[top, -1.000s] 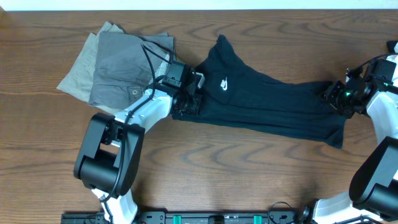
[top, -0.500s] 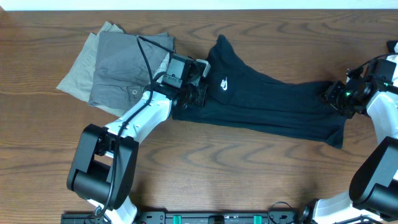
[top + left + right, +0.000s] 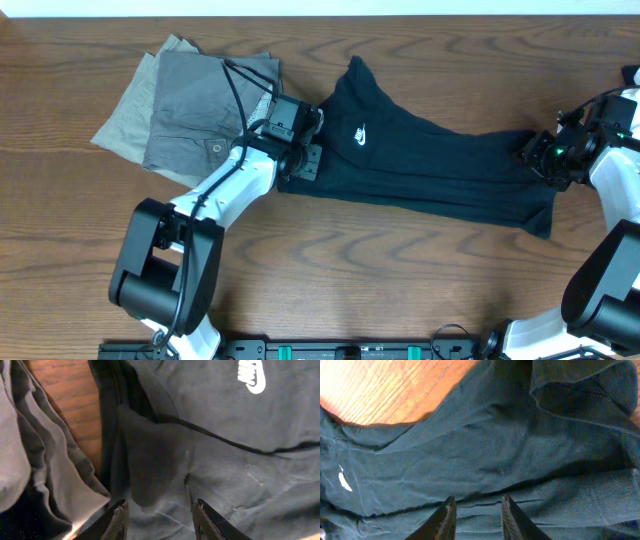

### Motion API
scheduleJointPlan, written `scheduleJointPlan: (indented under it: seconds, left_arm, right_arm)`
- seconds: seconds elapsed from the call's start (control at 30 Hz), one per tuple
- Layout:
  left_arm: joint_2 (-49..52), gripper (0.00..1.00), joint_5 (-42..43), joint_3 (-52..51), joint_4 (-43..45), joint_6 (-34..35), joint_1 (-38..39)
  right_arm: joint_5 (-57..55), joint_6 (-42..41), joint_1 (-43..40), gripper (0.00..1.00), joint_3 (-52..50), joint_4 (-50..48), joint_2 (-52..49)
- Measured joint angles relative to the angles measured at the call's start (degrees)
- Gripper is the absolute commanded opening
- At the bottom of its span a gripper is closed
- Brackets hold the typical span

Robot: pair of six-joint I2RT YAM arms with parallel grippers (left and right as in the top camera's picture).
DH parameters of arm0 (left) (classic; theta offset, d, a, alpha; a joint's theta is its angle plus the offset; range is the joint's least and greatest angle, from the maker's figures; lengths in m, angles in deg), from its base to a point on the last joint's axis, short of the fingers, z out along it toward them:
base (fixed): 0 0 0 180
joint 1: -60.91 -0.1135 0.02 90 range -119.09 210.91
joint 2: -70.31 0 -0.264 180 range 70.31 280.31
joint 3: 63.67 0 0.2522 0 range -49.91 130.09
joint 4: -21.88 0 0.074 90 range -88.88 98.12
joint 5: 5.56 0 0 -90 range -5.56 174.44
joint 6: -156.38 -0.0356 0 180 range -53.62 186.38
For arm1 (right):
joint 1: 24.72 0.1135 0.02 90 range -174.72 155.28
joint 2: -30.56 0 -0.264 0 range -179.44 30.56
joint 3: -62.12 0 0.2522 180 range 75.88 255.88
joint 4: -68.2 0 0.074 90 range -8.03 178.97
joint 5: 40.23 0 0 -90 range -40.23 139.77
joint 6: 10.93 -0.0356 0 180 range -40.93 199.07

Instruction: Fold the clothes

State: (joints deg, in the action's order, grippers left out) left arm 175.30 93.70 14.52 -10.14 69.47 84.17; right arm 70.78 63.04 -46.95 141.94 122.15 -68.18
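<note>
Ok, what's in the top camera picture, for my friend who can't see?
Long black trousers lie across a wooden table, with the left gripper at the waist end and the right gripper at the leg end. Beside them sit grey and khaki clothes.

The long trousers [image 3: 440, 180] lie across the table [image 3: 400, 290] from centre to right (slanting nearer toward the right). To the far left, the buttoned piece [image 3: 195, 105] lies on another garment [image 3: 125, 115], seemingly just touching the trousers. The left gripper [image 3: 305, 150] sits at their left end, the right gripper [image 3: 535, 155] at their right end.
</note>
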Motion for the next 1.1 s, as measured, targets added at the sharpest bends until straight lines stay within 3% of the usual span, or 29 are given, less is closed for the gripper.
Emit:
scheduleJointPlan:
  seconds: [0.1, 0.2, 0.27, 0.7, 1.1]
  left_arm:
    - [1.95, 0.35, -0.52, 0.0, 0.96, -0.09, 0.0]
    - [3.63, 0.13, -0.74, 0.0, 1.9, -0.61, 0.0]
    - [3.74, 0.06, -0.68, 0.0, 2.01, -0.35, 0.0]
    - [2.05, 0.06, 3.1, 0.55, -3.54, -0.42, 0.0]
    - [-2.49, 0.06, 7.15, 2.54, 5.6, -0.35, 0.0]
  right_arm:
    - [0.0, -0.02, 0.0, 0.3, 0.0, 0.26, 0.0]
    - [0.0, 0.0, 0.0, 0.3, 0.0, 0.52, 0.0]
    - [-0.02, 0.0, 0.0, 0.3, 0.0, 0.52, 0.0]
    - [-0.02, 0.0, 0.0, 0.31, 0.0, 0.5, 0.02]
    - [-0.04, 0.0, 0.0, 0.31, 0.0, 0.42, 0.02]
